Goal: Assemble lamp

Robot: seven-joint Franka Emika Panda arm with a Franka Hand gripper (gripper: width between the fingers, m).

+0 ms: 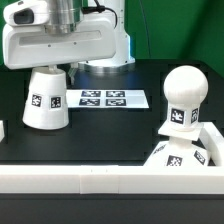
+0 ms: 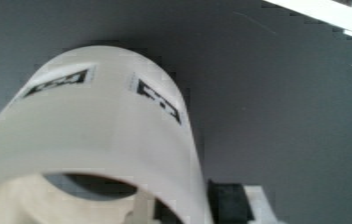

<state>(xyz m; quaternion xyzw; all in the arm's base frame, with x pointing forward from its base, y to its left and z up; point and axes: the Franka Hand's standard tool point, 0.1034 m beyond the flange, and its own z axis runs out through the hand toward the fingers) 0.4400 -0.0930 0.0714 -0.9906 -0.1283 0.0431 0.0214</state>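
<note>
The shade (image 1: 46, 100) was at left of centre in the exterior view, held up above the black table (image 1: 110, 130), narrow end up, w/ two b&w tags on its lower wall. The arm's wrist block (image 1: 60, 40) filled the upper left of that frame, directly over the shade; the shade's top reached up to the block's underside, with the fingers partly visible there. The gripper (image 2: 182, 205) showed also in the wrist view, low in the frame: one dark finger (image 2: 237, 197) sat at lower right, just beside the shade's (image 2: 102, 130) wall near the open rim. Other finger partly visible inside the shade's open rim. The jaws were nearly shut.

The marker board (image 1: 105, 98) lay flat at centre of the exterior view, just beside the shade on the exterior view's right, near but apparently not touching.

The bulb (image 1: 184, 98) stood upright at the right of the frame, ball head up, tag on its neck. Below it, at lower right, was the base (image 1: 182, 152), tilted, w/ tags showing; the bulb's foot seemed to rest on it, though the join wasn't clear. A white wall (image 1: 100, 180) ran across the bottom of the frame in front of everything.
</note>
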